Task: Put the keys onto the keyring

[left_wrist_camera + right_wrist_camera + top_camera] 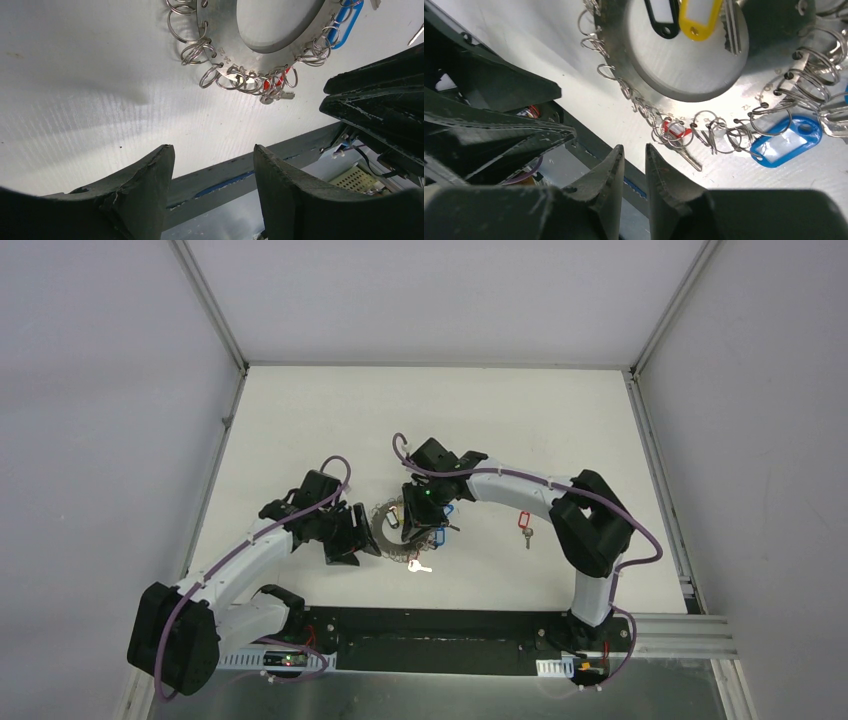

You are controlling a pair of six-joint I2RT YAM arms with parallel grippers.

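Keyring (385, 530) lay toward the table's (300, 420) near edge, seemingly flanked for steadying. Left gripper (214, 152) stood spread and right gripper (634, 147) narrowly parted, both empty.

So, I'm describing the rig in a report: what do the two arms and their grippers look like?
The left arm and right arm both have white tube links, bulky black joint housings and a purple cable looped alongside. The left gripper and right gripper carry matte black wedge-shaped fingers, scuffed pale along their edges. A green light glows on the right wrist.
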